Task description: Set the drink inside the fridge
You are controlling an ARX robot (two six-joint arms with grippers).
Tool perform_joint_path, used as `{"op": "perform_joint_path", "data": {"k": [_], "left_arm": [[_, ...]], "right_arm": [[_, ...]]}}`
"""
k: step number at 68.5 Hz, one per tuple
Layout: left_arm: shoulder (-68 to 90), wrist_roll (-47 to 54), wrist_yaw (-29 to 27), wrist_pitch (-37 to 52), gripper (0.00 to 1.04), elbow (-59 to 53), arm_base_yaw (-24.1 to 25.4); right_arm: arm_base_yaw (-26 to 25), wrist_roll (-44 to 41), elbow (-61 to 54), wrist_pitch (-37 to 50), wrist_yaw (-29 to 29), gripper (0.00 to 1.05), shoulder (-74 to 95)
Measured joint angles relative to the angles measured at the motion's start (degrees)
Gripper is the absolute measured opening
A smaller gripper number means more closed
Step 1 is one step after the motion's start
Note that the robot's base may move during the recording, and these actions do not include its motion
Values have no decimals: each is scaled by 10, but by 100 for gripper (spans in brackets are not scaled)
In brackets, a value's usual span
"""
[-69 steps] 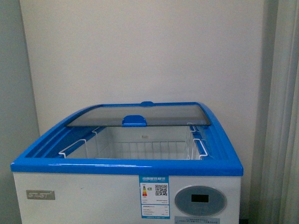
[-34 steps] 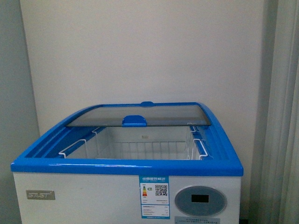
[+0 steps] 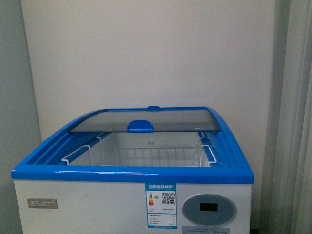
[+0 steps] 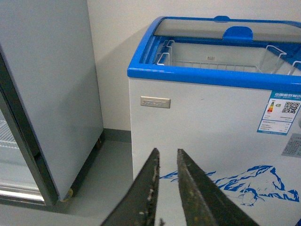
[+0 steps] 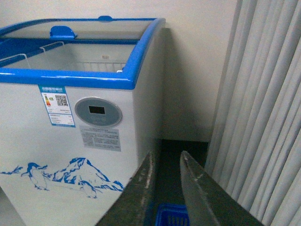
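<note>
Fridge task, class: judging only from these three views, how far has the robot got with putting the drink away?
Done: the fridge stands open, its glass lid slid to the back, its wire basket bare. In hand: nothing; the left gripper and right gripper hold nothing, jaws slightly apart. Left: everything else, since no drink shows in any view, so finding, grasping and placing it remain.

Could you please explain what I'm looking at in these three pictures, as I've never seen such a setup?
It is a two-armed robot facing a fridge, a white chest with a blue rim. One picture comes from a camera on its body: the glass lid is slid back, showing white wire baskets. The other two come from cameras on each wrist. The dark prongs are the left claw and right claw, both slightly apart and holding nothing. No drink appears anywhere. A grey cabinet stands beside the fridge, curtains on the other side.
</note>
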Motion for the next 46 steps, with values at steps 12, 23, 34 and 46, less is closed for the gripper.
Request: {"op": "perform_joint_path", "data": {"k": [12,23,34,46], "left_arm": [[0,0,0,0,62,0,0],[0,0,0,0,90,0,0],[0,1,0,0,97,0,0],[0,1,0,0,97,0,0]], "right_arm": [[0,0,0,0,0,64,0],[0,0,0,0,0,91,0],[0,0,0,0,0,97,0],[0,0,0,0,0,97,0]]}}
